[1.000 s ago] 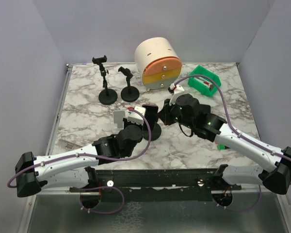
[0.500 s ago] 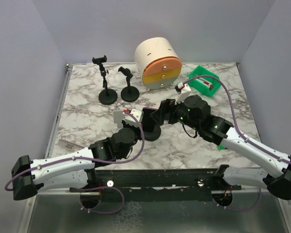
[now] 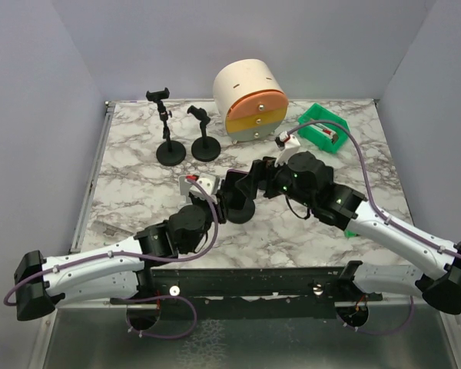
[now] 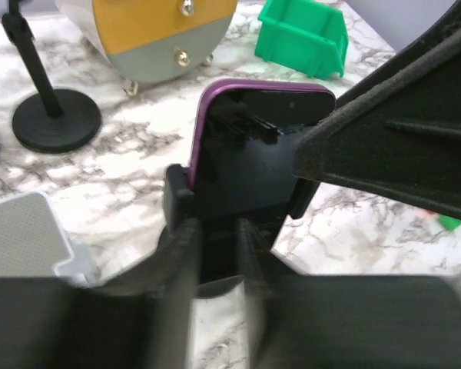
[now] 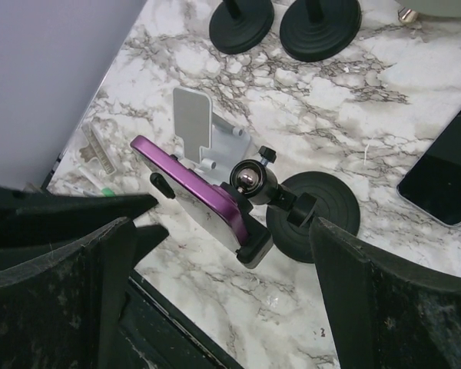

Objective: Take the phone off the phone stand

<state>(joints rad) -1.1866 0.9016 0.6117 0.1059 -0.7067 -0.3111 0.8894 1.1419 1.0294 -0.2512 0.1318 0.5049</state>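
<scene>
A white and grey marble table (image 3: 131, 161) sits between plain pale purple walls. Near the middle of it stands a black phone stand with a round flat foot (image 5: 319, 211). The phone in the purple case (image 5: 196, 188) is in the clamp at the top of this stand. It has not come off. It leans over to one side, with its dark side facing the left arm.

The right fingers (image 5: 77, 292) are spread very wide. One is on each side of the phone, and they hold nothing. The left fingers (image 4: 183, 269) are only a little way apart, high up by the stand's clamp. A dark part of the stand shows between them. I cannot tell if they squeeze it.

A small white stand (image 5: 194, 123) is just beside the phone. A second black phone (image 5: 446, 177) lies flat on the table to the side. At the back are two more black stands (image 3: 170, 152), a round cream box with orange, yellow and grey drawers (image 3: 250, 88), and a green plastic bin (image 3: 323, 131).
</scene>
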